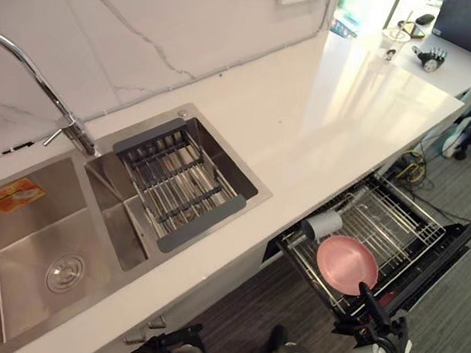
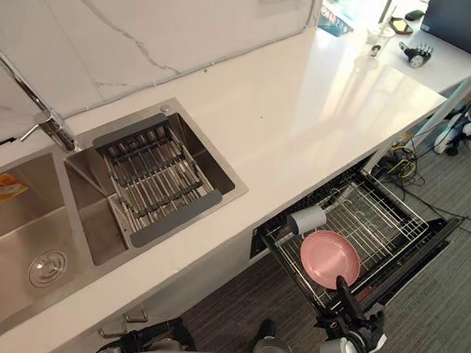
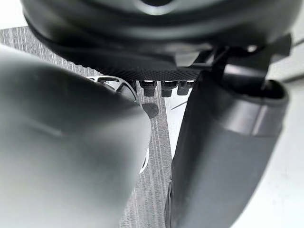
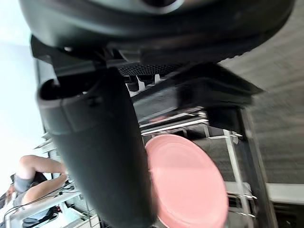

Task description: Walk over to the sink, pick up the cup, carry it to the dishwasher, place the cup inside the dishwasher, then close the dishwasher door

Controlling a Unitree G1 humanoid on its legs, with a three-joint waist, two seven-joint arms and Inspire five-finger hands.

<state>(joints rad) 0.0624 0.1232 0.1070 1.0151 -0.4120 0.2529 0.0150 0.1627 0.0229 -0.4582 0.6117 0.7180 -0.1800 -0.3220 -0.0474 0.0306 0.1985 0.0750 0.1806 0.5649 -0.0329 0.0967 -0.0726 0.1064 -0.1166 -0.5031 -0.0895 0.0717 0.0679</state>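
Our right hand (image 1: 374, 315), fingers (image 1: 367, 298) straight and holding nothing, hovers at the front edge of the pulled-out dishwasher rack (image 1: 410, 211), where the cup (image 1: 322, 225) lies on its side just beside a pink plate (image 1: 347, 263).

Grey cup (image 1: 322, 225) on its side in pulled-out dishwasher rack (image 1: 394, 217).

One cup (image 1: 322, 225) and one pink plate (image 1: 347, 263) lay in one dishwasher rack (image 1: 406, 219) at four o'clock; one sink (image 1: 256, 194) held two basins (image 1: 21, 249), one faucet (image 1: 38, 79), one drain basket (image 1: 180, 182).
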